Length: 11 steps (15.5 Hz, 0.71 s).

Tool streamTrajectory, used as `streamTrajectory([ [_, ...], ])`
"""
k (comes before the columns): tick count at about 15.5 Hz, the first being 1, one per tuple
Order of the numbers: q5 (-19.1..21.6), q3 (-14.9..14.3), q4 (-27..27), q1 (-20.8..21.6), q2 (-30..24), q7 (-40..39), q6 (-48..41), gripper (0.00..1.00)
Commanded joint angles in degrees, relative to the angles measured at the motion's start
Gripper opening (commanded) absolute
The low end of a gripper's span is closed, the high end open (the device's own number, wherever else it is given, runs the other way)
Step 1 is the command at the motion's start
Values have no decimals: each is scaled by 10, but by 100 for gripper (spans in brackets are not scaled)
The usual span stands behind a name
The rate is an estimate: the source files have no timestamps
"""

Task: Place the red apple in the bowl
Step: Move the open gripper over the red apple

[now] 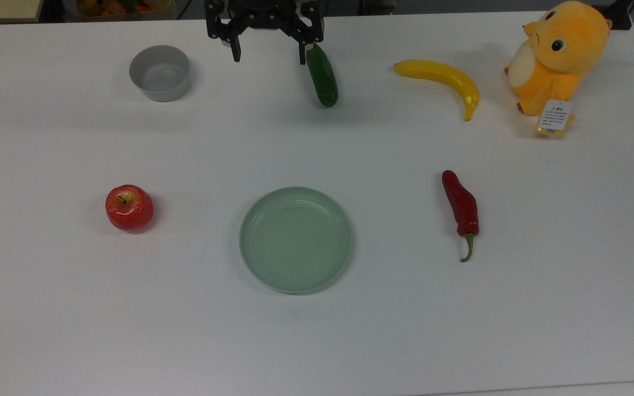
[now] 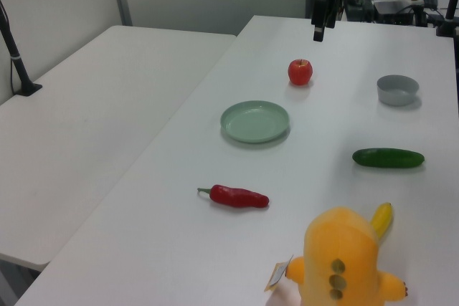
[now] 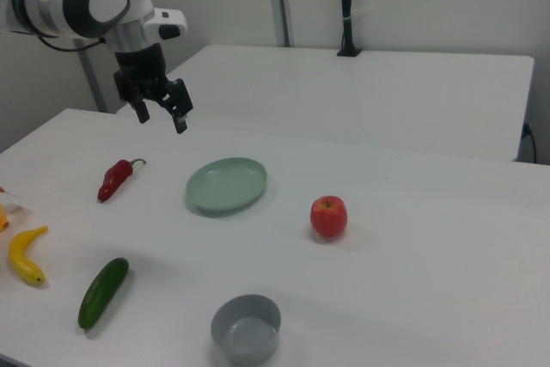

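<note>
Small round glossy red apple [image 1: 129, 208] sits upright on the white table [image 1: 515, 308], stem up, well apart from the black two-finger gripper [image 1: 268, 55], which hangs spread wide and empty. Light-grey round bowl [image 1: 159, 72] stands near the top view's upper left. The orange plush toy's tag [image 1: 555, 115] is unreadable.

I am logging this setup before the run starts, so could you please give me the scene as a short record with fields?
gripper: open, raised above the table, holding nothing
red apple: upright on the table, untouched
bowl: grey, empty, apart from the apple
plate: pale green, empty, mid-table
cucumber: lying flat, at the top view's right of the bowl
other items: banana, red chili pepper, orange plush toy
task state: not begun
</note>
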Motion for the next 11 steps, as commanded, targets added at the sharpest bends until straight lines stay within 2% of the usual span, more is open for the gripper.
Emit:
streamTrajectory([
  [1, -6, 6, -47, -15, -32, -53, 2, 100],
  [7, -6, 6, -54, -19, -32, -53, 34, 100],
  [11, -7, 3, -57, -37, -28, -54, 72, 100],
])
